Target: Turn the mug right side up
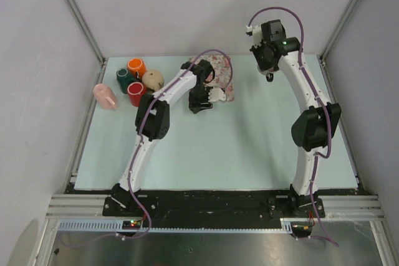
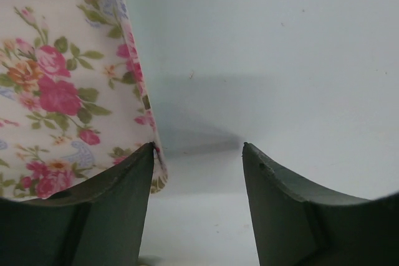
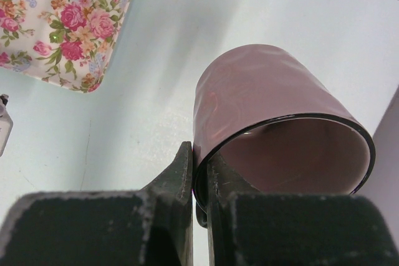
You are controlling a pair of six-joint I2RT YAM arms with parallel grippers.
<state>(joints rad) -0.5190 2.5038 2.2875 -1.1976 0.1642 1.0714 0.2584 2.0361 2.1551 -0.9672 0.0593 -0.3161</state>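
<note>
A glossy maroon mug fills the right wrist view, its mouth turned toward the camera and its base pointing away, over the pale table. My right gripper is shut on the mug's rim, one finger outside the wall and one inside. In the top view that gripper is at the back right and the arm hides most of the mug. A flat floral-patterned thing lies at the back centre. My left gripper stands open beside it, with its left finger at the floral edge and only bare table between the fingers.
At the back left stand an orange mug, a dark green cup, a red cup and a beige round cup. A pink cup lies at the table's left edge. Walls and metal posts close in the table.
</note>
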